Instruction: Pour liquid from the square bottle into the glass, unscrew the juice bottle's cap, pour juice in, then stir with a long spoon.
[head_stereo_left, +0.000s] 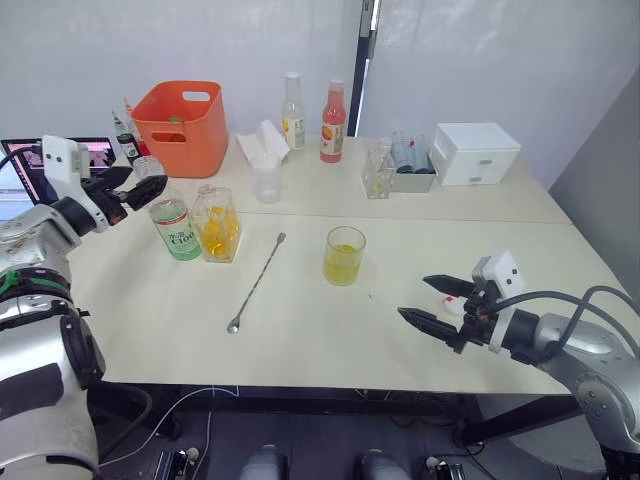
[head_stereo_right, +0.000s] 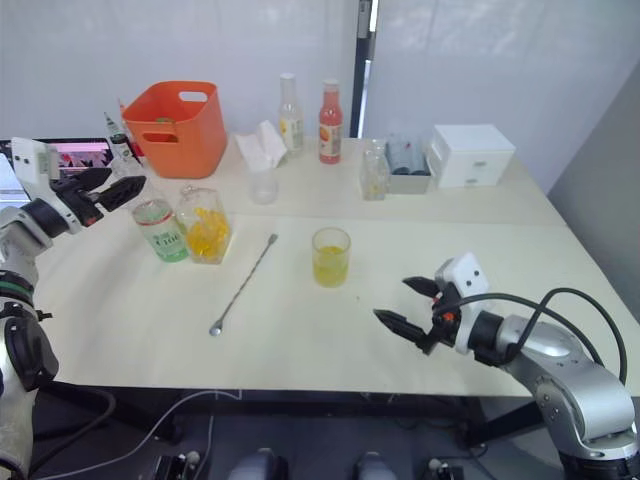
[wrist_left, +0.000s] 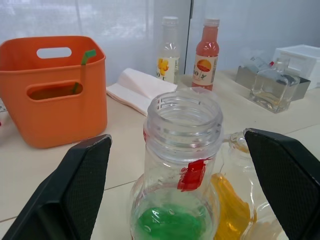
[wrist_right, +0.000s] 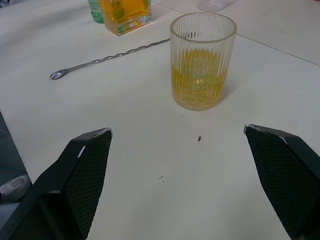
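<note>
While both grippers gape, glass (head_stereo_left: 344, 256) holds yellow liquid

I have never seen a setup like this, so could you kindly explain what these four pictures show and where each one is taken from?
This is a humanoid robot with two arms, each ending in a two-fingered black hand. Two pictures come from its head, looking down over a pale wooden table; the other two come from cameras on its wrists.

The left hand is open beside a clear uncapped bottle with a green label. The right hand is open and holds nothing, facing a ribbed glass of yellow liquid.

Between them lie a square glass bottle of amber liquid and a long metal spoon. An orange plastic basket stands further back.
</note>
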